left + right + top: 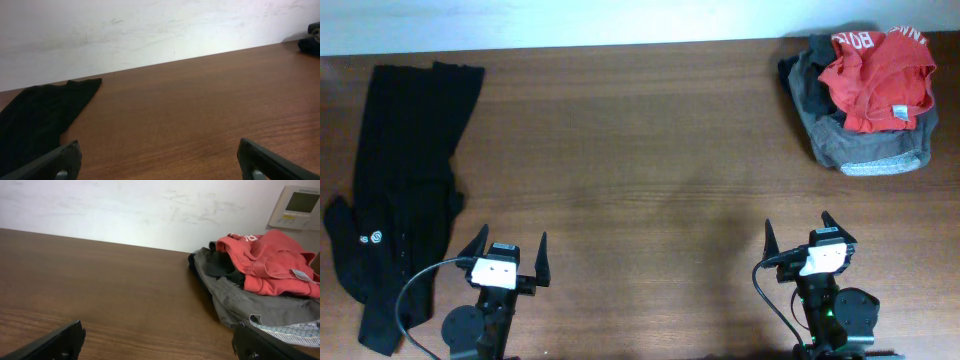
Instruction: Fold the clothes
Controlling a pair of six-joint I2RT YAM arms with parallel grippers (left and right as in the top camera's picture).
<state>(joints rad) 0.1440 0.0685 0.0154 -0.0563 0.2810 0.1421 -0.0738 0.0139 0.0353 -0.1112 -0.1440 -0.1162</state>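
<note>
One long, soft black garment [405,170] is lying on the wooden bench [640,150], just left of the left jaws. Both jaws are standing wide, empty. Beyond the right jaws, one crumpled red garment [875,80] is resting atop one grey garment [850,150].

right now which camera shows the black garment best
Overhead: the black garment shows at full length, with its white logo. Left wrist catches only one end of it; right wrist shows none of it.

The black garment [35,117] runs off the left wrist view's left edge, and its round logo [377,237] is too small to read. The red garment [875,78] hides much of the grey garment [850,145].
</note>
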